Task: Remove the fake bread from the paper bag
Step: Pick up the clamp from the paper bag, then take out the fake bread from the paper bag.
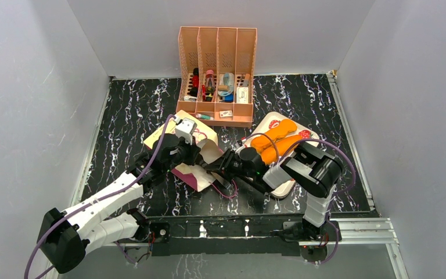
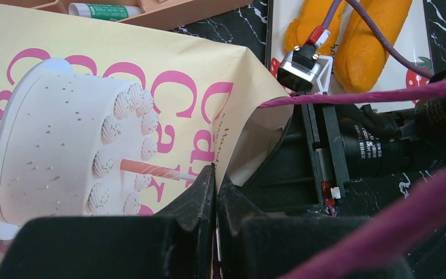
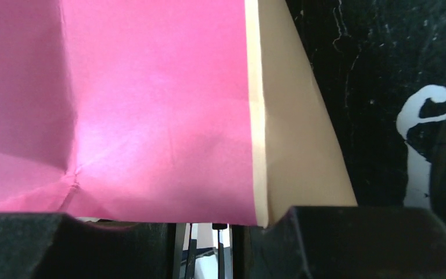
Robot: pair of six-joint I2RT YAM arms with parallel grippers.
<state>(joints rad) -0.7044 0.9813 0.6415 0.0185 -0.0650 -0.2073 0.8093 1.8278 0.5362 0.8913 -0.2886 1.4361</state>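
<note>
— Pinching anything, that left gripper (image 2: 215, 180)?

— Yes. Its jaws are clamped on the cream wall of the paper bag (image 2: 151, 87), close to the mouth edge, which folds open just to the right of the fingers (image 2: 200, 195).

— And the right gripper (image 3: 230, 228)?

— Spread. Its jaws stand apart with the bag's magenta side panel straight ahead. The panel's lower edge and the cream side fold reach the fingertips, and the panel runs across above the left one. Whether the pads touch paper, I cannot tell.

— Where is the fake bread (image 1: 277, 139)?

— Two long orange loaves lie side by side on the white tray (image 1: 267, 119), behind the right gripper and off to its right. From the left gripper they sit ahead and to the right, past the bag's mouth. The bag's inside is hidden.

— Room to move?

— Tight between the two: the right arm (image 2: 371, 148) is just beside the left fingers, and the bag's magenta handle crosses there. Ahead of the left gripper the bag's far corner lies near the peach organiser (image 1: 216, 52). To its left, and on the near side of both grippers, the black marbled table (image 1: 128, 110) shows bare.
</note>
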